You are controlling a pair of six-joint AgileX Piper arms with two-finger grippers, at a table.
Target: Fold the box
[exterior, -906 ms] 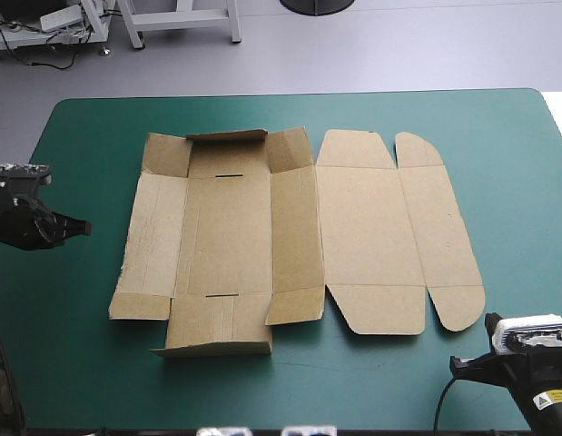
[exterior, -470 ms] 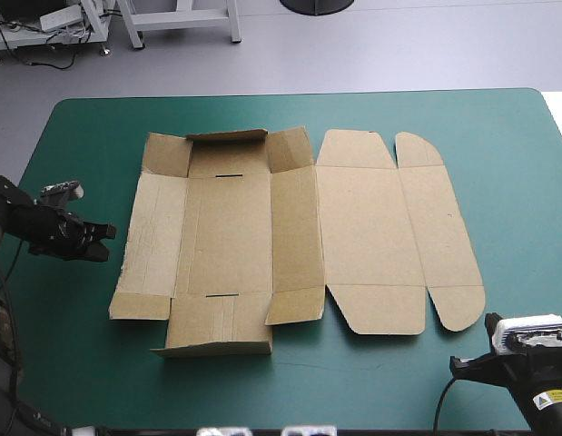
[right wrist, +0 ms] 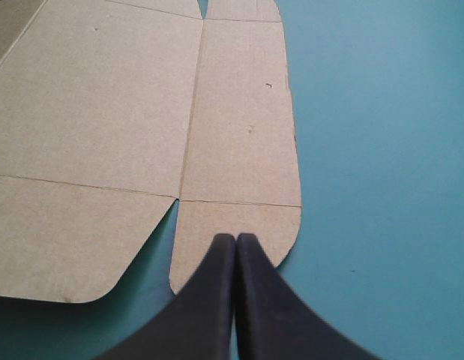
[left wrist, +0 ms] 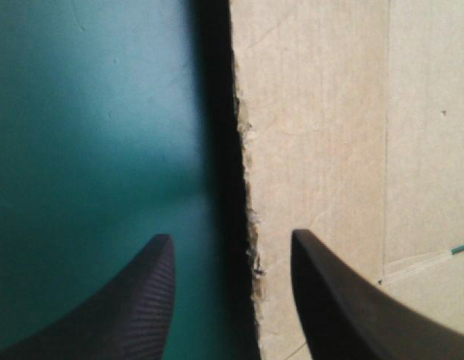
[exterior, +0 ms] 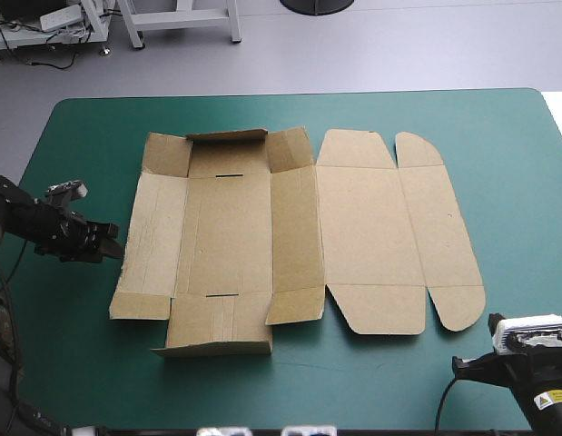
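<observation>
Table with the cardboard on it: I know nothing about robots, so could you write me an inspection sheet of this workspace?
Surface: teal-green cover, smooth.
Job's things: brown box, one cut sheet lying unfolded; a few flaps on its left half tilt up slightly; left edge ragged.
Clutter: nothing seen.
Grippers: left claw open, the box's left edge between its fingers; right claw shut, by the table's near right corner, pointing at a rounded flap.
Cables: nothing seen on the box.
Surroundings: a metal stand with loose cables and a round black base on the floor beyond the far edge.
</observation>
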